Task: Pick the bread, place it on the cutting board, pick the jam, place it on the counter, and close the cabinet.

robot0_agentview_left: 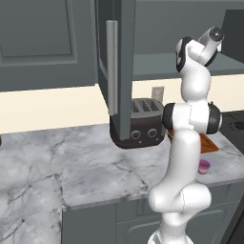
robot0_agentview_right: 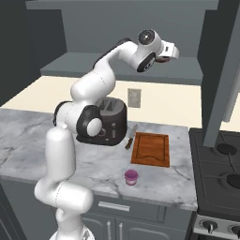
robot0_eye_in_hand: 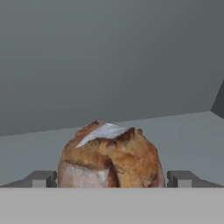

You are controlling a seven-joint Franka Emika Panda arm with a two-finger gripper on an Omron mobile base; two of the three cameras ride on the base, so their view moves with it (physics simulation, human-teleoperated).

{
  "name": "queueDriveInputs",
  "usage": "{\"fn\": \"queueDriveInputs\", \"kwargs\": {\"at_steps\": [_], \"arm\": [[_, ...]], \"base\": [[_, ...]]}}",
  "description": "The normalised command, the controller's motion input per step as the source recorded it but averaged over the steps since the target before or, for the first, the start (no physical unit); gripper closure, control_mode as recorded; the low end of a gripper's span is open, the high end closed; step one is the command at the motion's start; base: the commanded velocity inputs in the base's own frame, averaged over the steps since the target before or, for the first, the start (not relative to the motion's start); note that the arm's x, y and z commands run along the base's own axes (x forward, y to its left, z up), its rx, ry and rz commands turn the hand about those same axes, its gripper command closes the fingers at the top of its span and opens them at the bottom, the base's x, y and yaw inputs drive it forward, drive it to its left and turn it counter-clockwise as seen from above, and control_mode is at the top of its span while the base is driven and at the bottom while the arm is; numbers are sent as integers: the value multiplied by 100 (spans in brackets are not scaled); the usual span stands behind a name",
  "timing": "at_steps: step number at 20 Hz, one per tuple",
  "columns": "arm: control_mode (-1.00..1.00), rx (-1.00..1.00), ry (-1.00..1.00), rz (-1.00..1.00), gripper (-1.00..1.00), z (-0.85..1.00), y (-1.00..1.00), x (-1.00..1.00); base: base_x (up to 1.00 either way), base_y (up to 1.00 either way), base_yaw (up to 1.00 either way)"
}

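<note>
My arm rises from the base in front of the counter point(robot0_agentview_right: 28, 136), bends at the elbow beside the dark toaster point(robot0_agentview_right: 110, 123), then reaches up and forward so that my wrist sits high, level with the open cabinet point(robot0_agentview_right: 140, 33). In the right base view my hand points sideways into the cabinet's interior, just above its shelf point(robot0_agentview_right: 89, 65); in the left base view the same wrist pokes up past the cabinet's open door point(robot0_agentview_left: 119, 62) with its pale bar handle point(robot0_agentview_left: 112, 66).

My gripper point(robot0_eye_in_hand: 111, 178) is spread wide, released, with nothing clamped. The 2 fingertips point(robot0_eye_in_hand: 41, 178) stand far apart, 1 on each side of the bread point(robot0_eye_in_hand: 109, 157). The bread sits between them on the grey shelf, a brown crusty lump with a pale patch on top; I cannot tell whether either tip touches it.

Down on the counter, the cutting board point(robot0_agentview_right: 151, 149) lies flat to the right of the toaster, bare on top, with a knife point(robot0_agentview_right: 131, 136) just beside its left edge. The jam point(robot0_agentview_right: 131, 177) stands upright on the marble near the counter's front edge, in front of the board and apart from it. To the right of the counter is the stove point(robot0_agentview_right: 220, 164).
</note>
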Motion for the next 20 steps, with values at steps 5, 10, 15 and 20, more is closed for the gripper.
{"fn": "queueDriveInputs", "kwargs": {"at_steps": [5, 10, 15, 20], "arm": [[-100, 0, 0, 0, -100, -1, -2, 23], [-100, 0, 0, 0, -100, -2, 0, 25], [-100, 0, 0, 0, 100, -4, 0, 15], [-100, 0, 0, 0, 100, 0, 0, -1]], "base": [[0, 0, 0], [0, 0, 0], [0, 0, 0], [0, 0, 0]]}}
